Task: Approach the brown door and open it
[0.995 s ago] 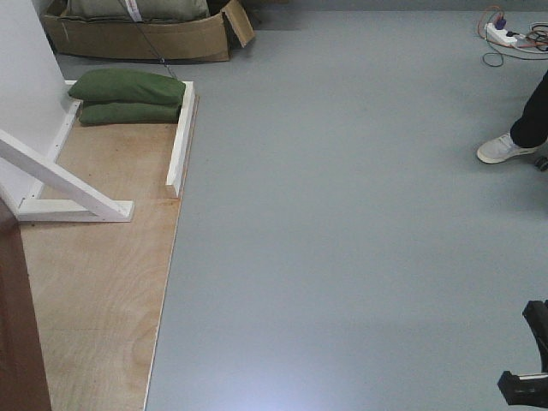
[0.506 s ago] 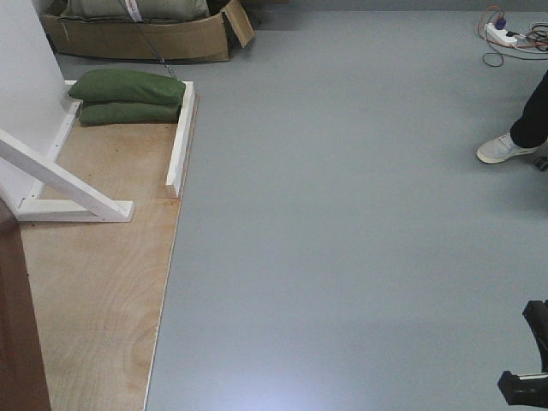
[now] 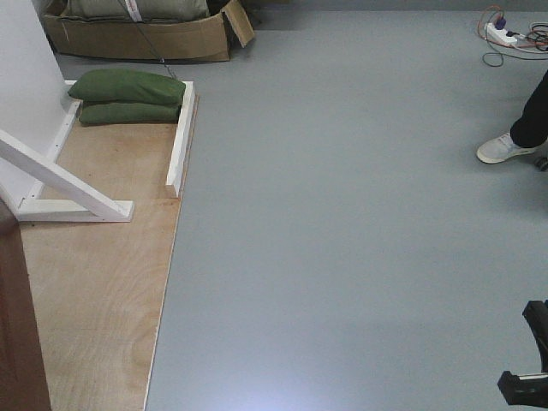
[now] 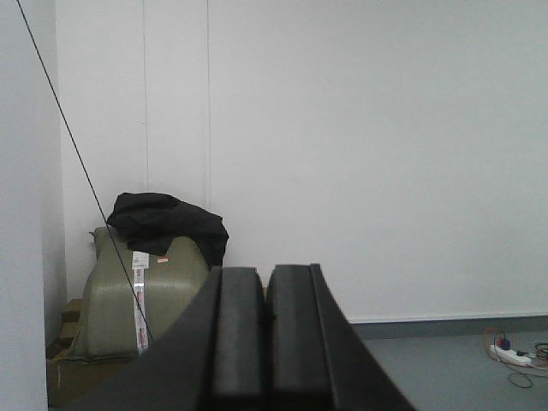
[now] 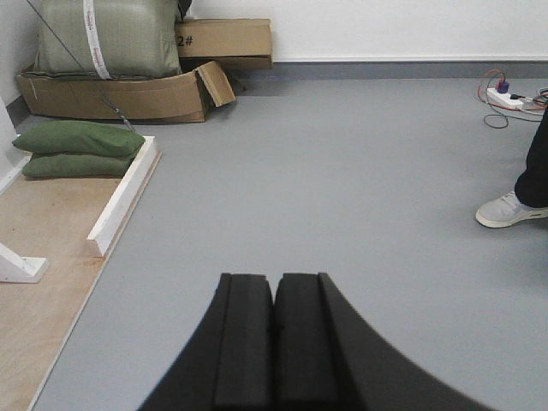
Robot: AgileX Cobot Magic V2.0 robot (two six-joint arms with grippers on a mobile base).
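My left gripper [image 4: 266, 338] and my right gripper [image 5: 274, 338] are both clenched, pads pressed together with nothing between them. The brown door [image 3: 19, 334] shows only as a dark strip at the lower left edge of the front view, beside the plywood board [image 3: 103, 282]. On a cardboard box [image 5: 224, 38] by the far wall I read "2#"; the print on the green sack's [image 5: 120, 38] white tape is too small to read.

The door [image 3: 19, 325] stands near left; on the board [image 3: 94, 282] beside it, sandbags [image 3: 127, 96] lie stacked behind a brace [image 3: 68, 184]; a shoe [image 3: 503, 148] is far right.
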